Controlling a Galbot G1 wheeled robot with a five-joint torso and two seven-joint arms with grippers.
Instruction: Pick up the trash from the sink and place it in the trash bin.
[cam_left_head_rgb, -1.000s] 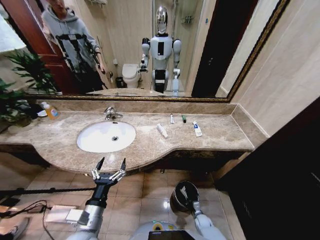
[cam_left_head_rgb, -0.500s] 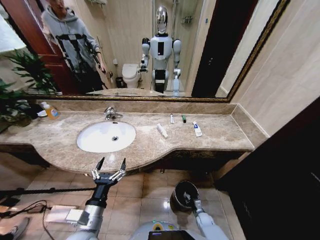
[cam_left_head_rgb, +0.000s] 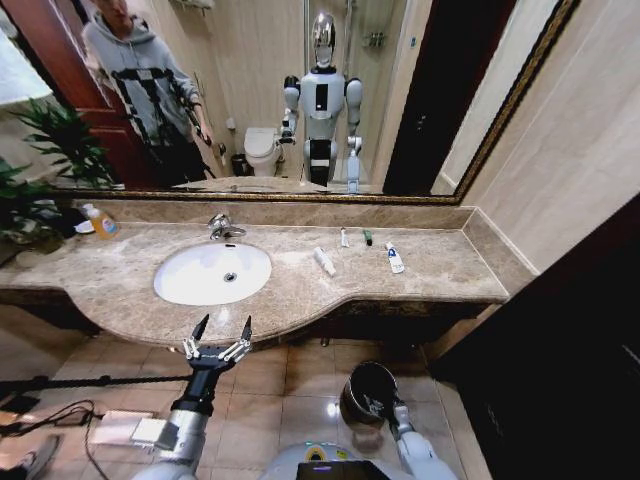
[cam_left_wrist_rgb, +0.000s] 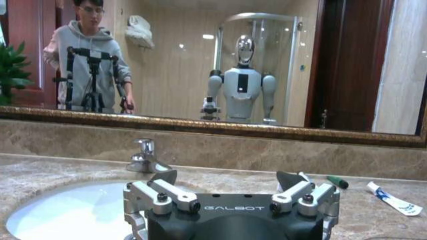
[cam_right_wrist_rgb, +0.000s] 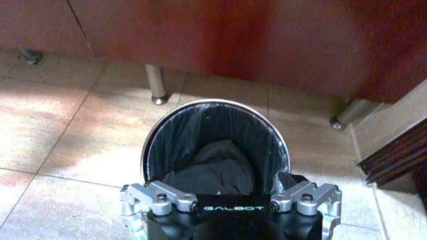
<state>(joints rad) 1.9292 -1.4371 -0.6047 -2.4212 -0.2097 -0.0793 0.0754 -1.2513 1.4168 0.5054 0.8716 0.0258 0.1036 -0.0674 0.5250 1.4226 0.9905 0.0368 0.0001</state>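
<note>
The only writing I can read is "GALBOT", printed on the housing of both wrists. My left gripper (cam_left_head_rgb: 219, 331) hangs in front of the near edge of the beige marble countertop (cam_left_head_rgb: 120, 285), just ahead of the sink (cam_left_head_rgb: 212, 272), with its two dark fingers spread wide and nothing between them. From the left wrist the white basin and the chrome faucet (cam_left_wrist_rgb: 145, 156) behind it lie to the left.

The trash lies on the counter to the right of the basin, not in it: a white tube (cam_left_head_rgb: 324, 261) nearest the sink, a small white item (cam_left_head_rgb: 344, 237) and a dark green one (cam_left_head_rgb: 368, 237) farther back by the wall, and a white tube with blue marks (cam_left_head_rgb: 395, 258) farthest right. The blue print on that last tube (cam_left_wrist_rgb: 394, 199) is too small for me to read, and its right end stops just short of the wrist picture's edge.

My right gripper (cam_left_head_rgb: 383, 404) is low over the floor tiles, at the near rim of the trash bin (cam_left_head_rgb: 364, 383). From the right wrist I look into the bin (cam_right_wrist_rgb: 217, 145) with its shiny rim and black liner; the gripper's fingers reach inside, spread to either side of the bin's mouth and empty. What lies in the dark bottom I cannot make out.

An orange-liquid bottle (cam_left_head_rgb: 101, 221) stands at the far left of the counter; its label is unreadable.
</note>
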